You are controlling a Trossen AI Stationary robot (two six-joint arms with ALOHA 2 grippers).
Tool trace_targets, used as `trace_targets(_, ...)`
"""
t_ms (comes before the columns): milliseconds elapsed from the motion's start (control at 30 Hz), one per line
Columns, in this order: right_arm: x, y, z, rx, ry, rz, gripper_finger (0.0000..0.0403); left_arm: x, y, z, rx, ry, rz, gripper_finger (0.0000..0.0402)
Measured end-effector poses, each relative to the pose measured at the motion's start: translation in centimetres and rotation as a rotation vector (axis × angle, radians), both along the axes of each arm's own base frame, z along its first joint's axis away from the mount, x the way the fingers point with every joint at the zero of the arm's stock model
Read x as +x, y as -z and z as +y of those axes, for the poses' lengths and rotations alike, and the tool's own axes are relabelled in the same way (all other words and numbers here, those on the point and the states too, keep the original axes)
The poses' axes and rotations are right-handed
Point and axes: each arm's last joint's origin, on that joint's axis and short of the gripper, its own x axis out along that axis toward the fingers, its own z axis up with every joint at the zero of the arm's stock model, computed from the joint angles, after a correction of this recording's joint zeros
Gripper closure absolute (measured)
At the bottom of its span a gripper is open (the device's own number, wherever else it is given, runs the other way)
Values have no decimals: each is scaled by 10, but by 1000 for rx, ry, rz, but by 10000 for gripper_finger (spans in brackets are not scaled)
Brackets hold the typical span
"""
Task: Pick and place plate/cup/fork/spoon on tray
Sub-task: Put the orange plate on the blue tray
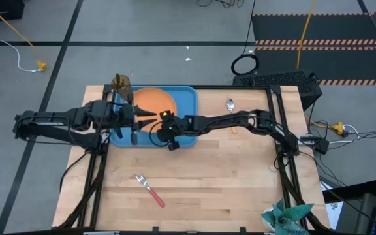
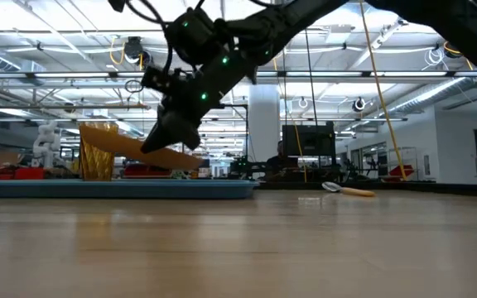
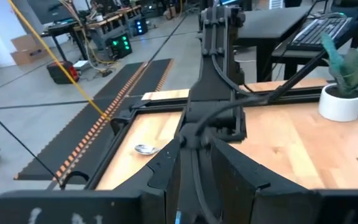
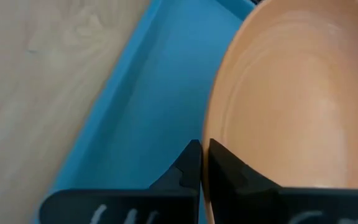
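From above, the right gripper (image 1: 156, 124) reaches over the light-blue tray (image 1: 187, 98) at the orange plate's (image 1: 155, 100) near edge, and the left gripper (image 1: 150, 115) lies just beside it over the tray; the left jaws are partly open. The right wrist and low views show the grip: the right jaws stand narrow, pinching the plate's rim (image 4: 211, 124) above the tray floor (image 4: 148, 106). Only the low view shows the plate (image 2: 168, 153) tilted, one edge lifted off the tray (image 2: 122, 189), with the amber cup (image 2: 98, 153) upright behind it at the tray's far left corner.

The spoon (image 1: 230, 106) lies on the surface right of the tray, well apart from it. The fork (image 1: 150, 189) lies near the front edge with bare wood all round.
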Motion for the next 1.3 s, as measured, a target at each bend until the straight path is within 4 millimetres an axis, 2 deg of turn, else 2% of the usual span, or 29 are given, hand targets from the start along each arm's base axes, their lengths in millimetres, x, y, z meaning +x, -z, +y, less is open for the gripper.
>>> trace_targets(233,3,14,-4,-17,-9,20,403,0,1,2,-4,-14,8,307)
trace_targets(833,3,20,-9,47,-51,27,402,0,1,2,-37,-17,1,307)
trace_targets(1067,4,20,-10,56,-65,-3,375,0,1,2,-37,-17,1,307)
trace_targets(1300,-1,34,-10,42,-71,-54,343,0,1,2,-37,-17,1,307)
